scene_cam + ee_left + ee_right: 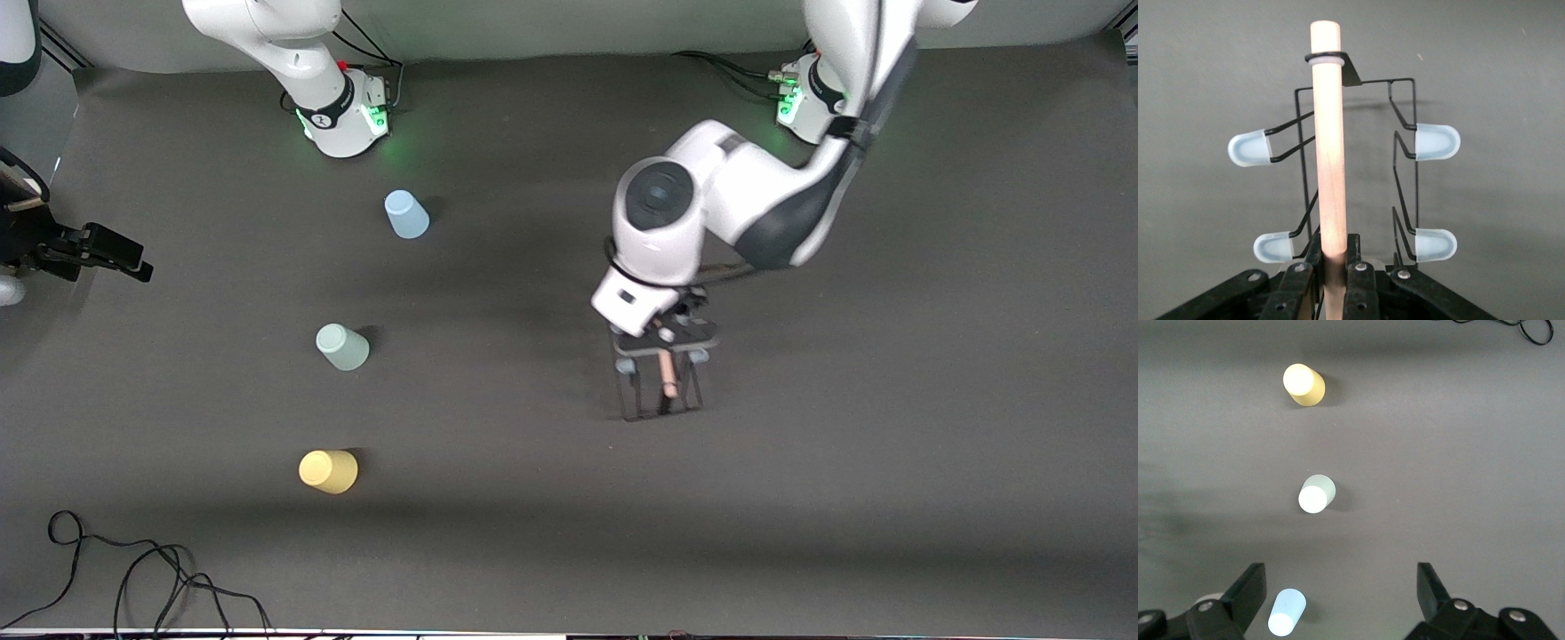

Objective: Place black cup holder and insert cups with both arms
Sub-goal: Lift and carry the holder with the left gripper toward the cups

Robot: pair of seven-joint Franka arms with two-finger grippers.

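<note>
Left tool (1331,280) pinches the light wooden rod handle (1328,147) of the black wire cup holder (662,387), carrying it upright from above. Right tool (1341,593) waits spread wide, empty (3 plastic cups (342,347) stand toward the right arm's end from the holder).

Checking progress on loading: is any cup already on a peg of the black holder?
No: the blue cup, mint cup and yellow cup stand on the table, apart from the holder.

Three small tapered plastic cups: one light blue (407,215), one pale mint green (342,347), one yellow (328,471). One black wire cup holder (660,384). Two white jointed arms.
</note>
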